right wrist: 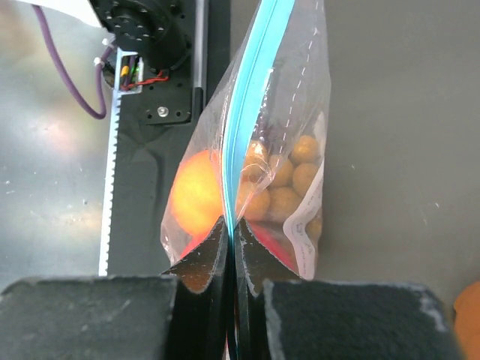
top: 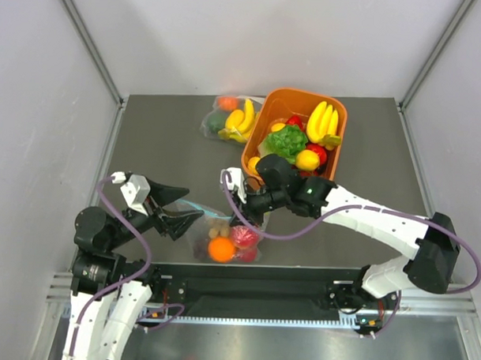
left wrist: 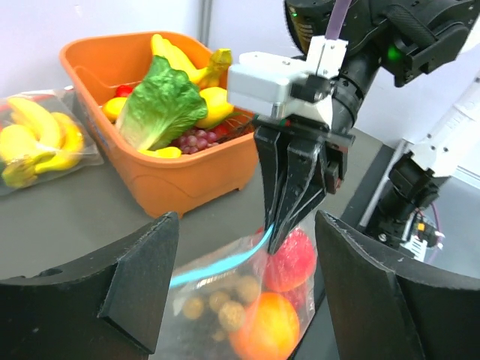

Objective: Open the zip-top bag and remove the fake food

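The zip-top bag (top: 222, 241) hangs near the table's front edge, its teal zip strip (left wrist: 217, 266) running along the top. Inside are a brownish grape bunch (right wrist: 289, 176), an orange (right wrist: 195, 191) and a red apple (left wrist: 289, 259). My right gripper (right wrist: 231, 229) is shut on one end of the strip and holds the bag up; it also shows in the top view (top: 253, 214). My left gripper (left wrist: 244, 292) is open wide, a finger (left wrist: 142, 277) on each side of the bag's other end, not touching it. In the top view the left gripper (top: 194, 204) is just left of the bag.
An orange basket (top: 262, 125) of fake fruit and lettuce stands behind the bag, at the back middle. A second clear bag with yellow bananas (top: 231, 116) lies to its left. The black front rail (top: 253, 271) runs just below the bag.
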`<state>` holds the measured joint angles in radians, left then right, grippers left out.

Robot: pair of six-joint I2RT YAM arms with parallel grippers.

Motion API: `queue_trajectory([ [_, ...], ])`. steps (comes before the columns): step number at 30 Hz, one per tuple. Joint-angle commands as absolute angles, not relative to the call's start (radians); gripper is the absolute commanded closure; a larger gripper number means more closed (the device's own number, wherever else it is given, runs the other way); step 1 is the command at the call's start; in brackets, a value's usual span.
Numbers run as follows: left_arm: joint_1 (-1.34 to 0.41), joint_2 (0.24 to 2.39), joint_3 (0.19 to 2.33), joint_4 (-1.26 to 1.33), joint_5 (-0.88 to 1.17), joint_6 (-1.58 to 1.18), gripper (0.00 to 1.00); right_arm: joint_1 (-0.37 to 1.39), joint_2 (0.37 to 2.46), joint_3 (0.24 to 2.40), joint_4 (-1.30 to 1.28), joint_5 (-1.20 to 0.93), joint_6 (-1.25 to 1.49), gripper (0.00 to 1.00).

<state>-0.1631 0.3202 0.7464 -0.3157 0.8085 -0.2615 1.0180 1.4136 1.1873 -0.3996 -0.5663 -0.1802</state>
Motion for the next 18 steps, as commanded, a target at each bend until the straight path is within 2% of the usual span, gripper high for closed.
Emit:
queue_trajectory([
  [1, -0.167, 0.331, 0.752, -0.271, 0.752, -0.233, 0.23, 0.968, 1.342, 1.229, -0.364, -0.653, -0.172, 1.00],
  [9, -0.167, 0.515, 0.896, -0.316, 0.566, -0.196, 0.22, 0.890, 1.246, 1.144, -0.282, -0.710, -0.124, 1.00],
  [18, -0.205, 0.684, 0.974, -0.229, 0.454, -0.164, 0.22, 0.824, 1.293, 1.149, -0.238, -0.822, -0.083, 1.00],
])
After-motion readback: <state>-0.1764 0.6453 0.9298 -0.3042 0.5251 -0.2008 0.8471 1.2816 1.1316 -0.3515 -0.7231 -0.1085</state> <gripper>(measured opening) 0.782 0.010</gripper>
